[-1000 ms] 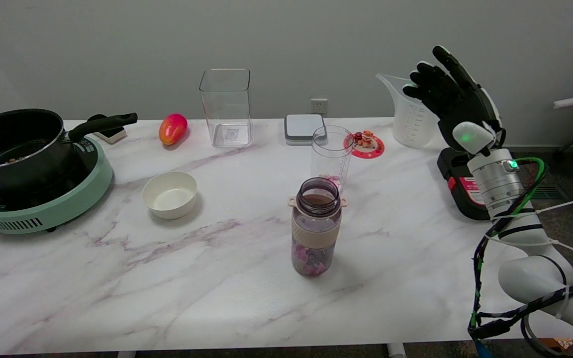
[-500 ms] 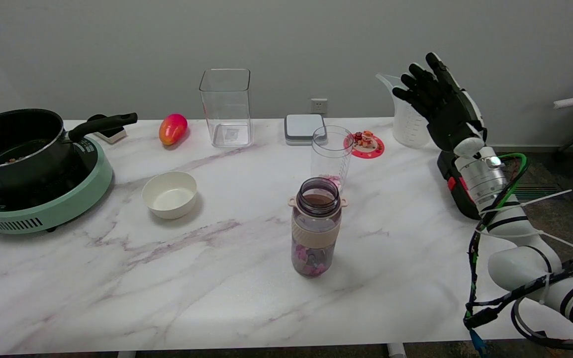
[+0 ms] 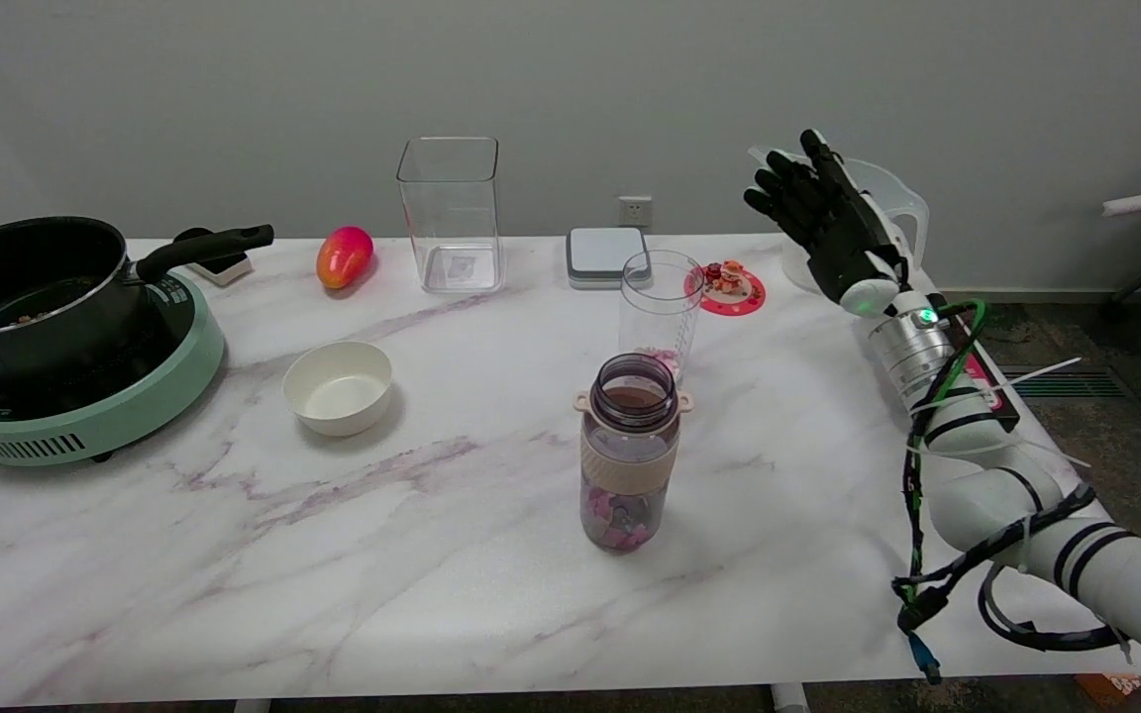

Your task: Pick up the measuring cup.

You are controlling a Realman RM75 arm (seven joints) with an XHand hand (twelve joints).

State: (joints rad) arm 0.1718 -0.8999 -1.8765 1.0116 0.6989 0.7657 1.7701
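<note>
Your right hand (image 3: 828,223), fingers spread and holding nothing, covers the measuring cup (image 3: 892,198) at upper right of the worktop (image 3: 432,555).

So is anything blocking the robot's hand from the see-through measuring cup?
Nothing visible is in the way. The black-and-white right hand, fingers spread, is right in front of the clear plastic measuring cup, partly hiding it. Whether they touch is unclear.

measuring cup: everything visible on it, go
The measuring cup is clear, plastic-looking, standing upright at the table's far right corner by the wall. Its loop handle shows on the right and a bit of spout at upper left. The right hand, fingers spread, covers most of its body; contact cannot be told.
</note>
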